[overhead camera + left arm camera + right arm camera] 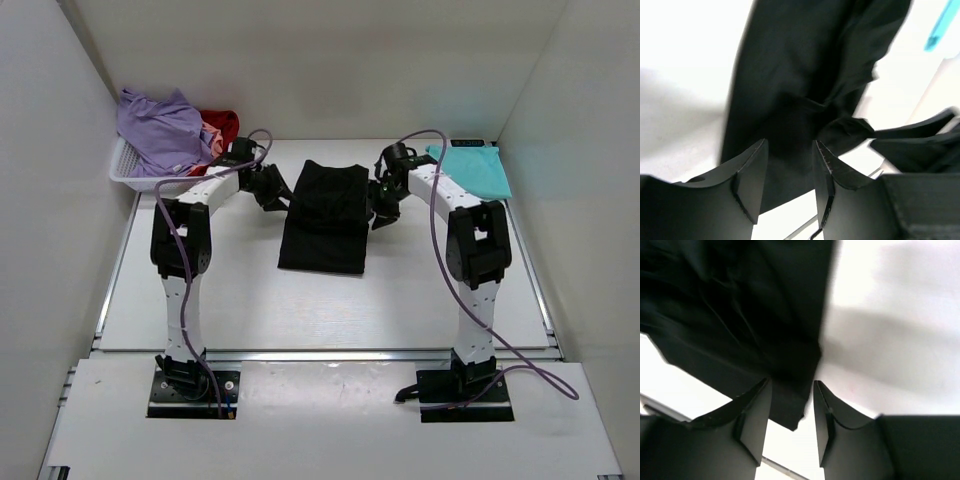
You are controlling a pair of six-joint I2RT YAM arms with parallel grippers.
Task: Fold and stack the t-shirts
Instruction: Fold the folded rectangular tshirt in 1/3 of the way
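While flanking the black t-shirt [322, 225], spread apart with its cloth lying below: left gripper [790, 146], right gripper [792, 385].

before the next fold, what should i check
1. Flatness of the black t-shirt: not ok, upper half rumpled.
2. Position of the left gripper, at the shirt's left edge: ok.
3. Position of the right gripper, at the shirt's right edge: ok.
4. Both grips firm on cloth: not ok, both open.
5. Stack spot, the teal t-shirt lying flat at the back right: ok.
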